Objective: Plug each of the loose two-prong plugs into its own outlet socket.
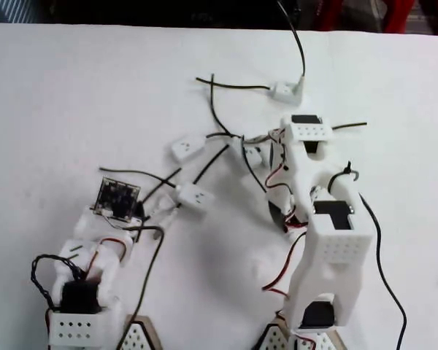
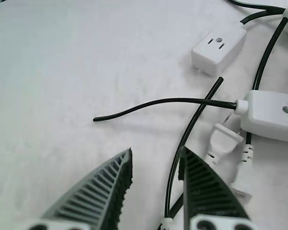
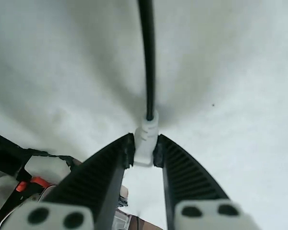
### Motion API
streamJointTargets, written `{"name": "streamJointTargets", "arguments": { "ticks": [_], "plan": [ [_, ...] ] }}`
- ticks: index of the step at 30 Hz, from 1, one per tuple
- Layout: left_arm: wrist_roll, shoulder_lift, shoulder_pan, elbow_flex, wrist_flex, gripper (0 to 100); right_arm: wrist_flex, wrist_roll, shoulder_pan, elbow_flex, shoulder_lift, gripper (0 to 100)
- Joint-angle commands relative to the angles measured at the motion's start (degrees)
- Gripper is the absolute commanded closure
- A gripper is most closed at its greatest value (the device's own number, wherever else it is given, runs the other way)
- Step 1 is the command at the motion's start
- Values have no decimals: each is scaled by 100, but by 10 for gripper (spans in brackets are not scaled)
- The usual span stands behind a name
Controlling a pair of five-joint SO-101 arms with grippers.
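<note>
Nearest, the left claw: jaws parted moderately, gripping nothing. A thin black cord passes close by the inner face of one finger. Just beyond, a loose white plug lies flat on the table beside a socket block. A second socket block sits farther off, apart from both. Open tabletop stretches along the claw's other side. Farther out, the right claw: clamped on a white plug body, its black lead running straight away. A third socket block lies farthest, well short of the table's far edge.
</note>
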Motion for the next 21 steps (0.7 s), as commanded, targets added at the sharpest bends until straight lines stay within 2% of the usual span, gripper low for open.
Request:
{"name": "streamJointTargets", "arguments": {
  "ticks": [1, 10, 15, 21],
  "plan": [
    [-35, -48, -66, -26, -88, 830, 48, 53, 40, -255, -57, 975],
    [-35, -48, -66, -26, -88, 830, 189, 360, 48, -193, -664, 981],
    [-35, -48, -66, -26, -88, 830, 180, 422, -127, 475, -2070, 981],
    [-35, -48, -66, -26, -88, 830, 171, 870, -523, 1468, -3908, 981]
  ]
}}
